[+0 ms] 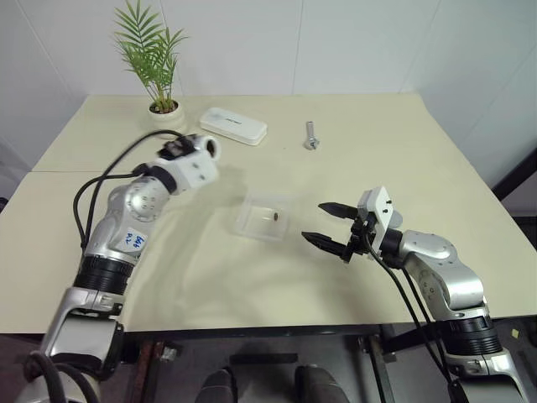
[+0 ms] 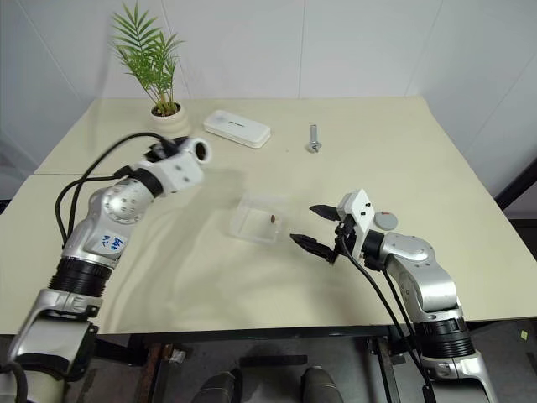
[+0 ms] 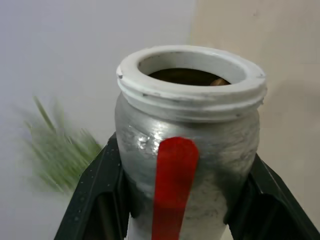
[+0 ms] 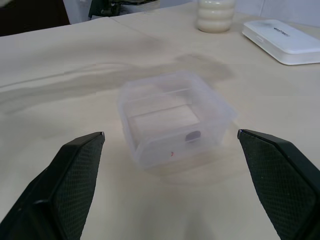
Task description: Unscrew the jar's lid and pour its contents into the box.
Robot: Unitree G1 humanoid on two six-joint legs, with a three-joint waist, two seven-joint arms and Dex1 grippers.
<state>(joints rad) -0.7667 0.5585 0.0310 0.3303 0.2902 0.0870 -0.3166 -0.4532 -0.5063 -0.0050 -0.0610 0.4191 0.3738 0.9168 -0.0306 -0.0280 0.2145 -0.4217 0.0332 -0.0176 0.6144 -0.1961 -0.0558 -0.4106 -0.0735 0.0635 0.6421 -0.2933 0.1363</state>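
Since the jar (image 3: 187, 150) has its white threaded mouth bare, we judge the unscrewing step finished: the lid (image 2: 386, 221) lies flat on the table (image 1: 419, 159), just beyond our right arm. Our left gripper (image 3: 187, 200) clamps the jar between its two black fingers, red stripe facing the wrist camera, and holds it up off the table to the left of the box (image 1: 263, 217), well apart from it and near the plant pot (image 1: 165, 111). Inside the mouth we see brownish contents (image 3: 190, 76), so the jar seems not empty, though how much is there we cannot tell. The box sits on the table between our arms, and one small dark bit (image 1: 276, 217) rests in it; we take that as a sign that some pouring has landed, but we cannot be certain. Our right gripper (image 1: 327, 225) stands wide and empty, level, aimed at the box from just beside it. What is left, as we judge it, is to set the jar down on the left of the table and let go of it.
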